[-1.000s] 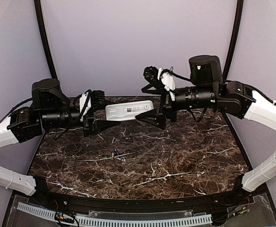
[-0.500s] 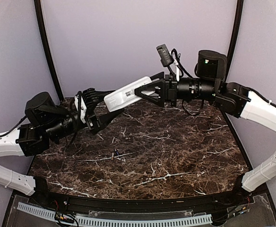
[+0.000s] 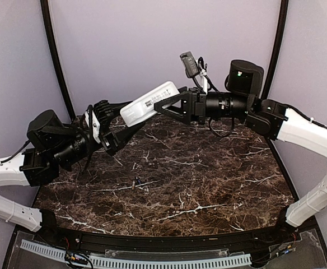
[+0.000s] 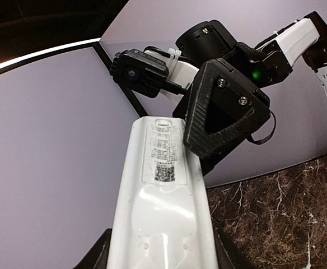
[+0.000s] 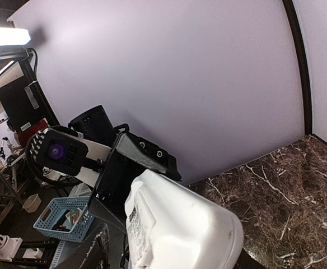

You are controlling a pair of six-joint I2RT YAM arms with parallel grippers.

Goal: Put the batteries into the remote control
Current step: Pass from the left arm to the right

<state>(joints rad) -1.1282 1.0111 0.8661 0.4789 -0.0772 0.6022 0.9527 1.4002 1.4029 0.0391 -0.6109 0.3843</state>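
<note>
Both arms are reaching up over the table (image 3: 219, 185) right now, meeting near the back. The remote (image 3: 146, 105) is hanging in the air between them, well clear of the marble top, and it's tilting so its right end is sitting higher than its left.

The left gripper (image 3: 131, 117) is pinching the lower left end, a finger on each long edge. From its wrist cam the remote is running straight up out of the jaws. The side facing that cam is showing a label (image 4: 164, 151) with small print and a little square code, and smooth glossy white plastic below it.

The right gripper (image 3: 161, 108) is coming in from the other side and straddling the upper right end. In the left wrist view one black triangular finger (image 4: 222, 109) is lying against the remote's right edge near the top, and the other finger is hiding behind the body. Those jaws are still closing around the end, not actually squeezing yet. From the right wrist cam the remote's rounded end is filling the bottom of the view.

Down on the table a tiny dark speck (image 3: 135, 182) is lying left of centre, well apart from both grippers. It's too small to make out.
</note>
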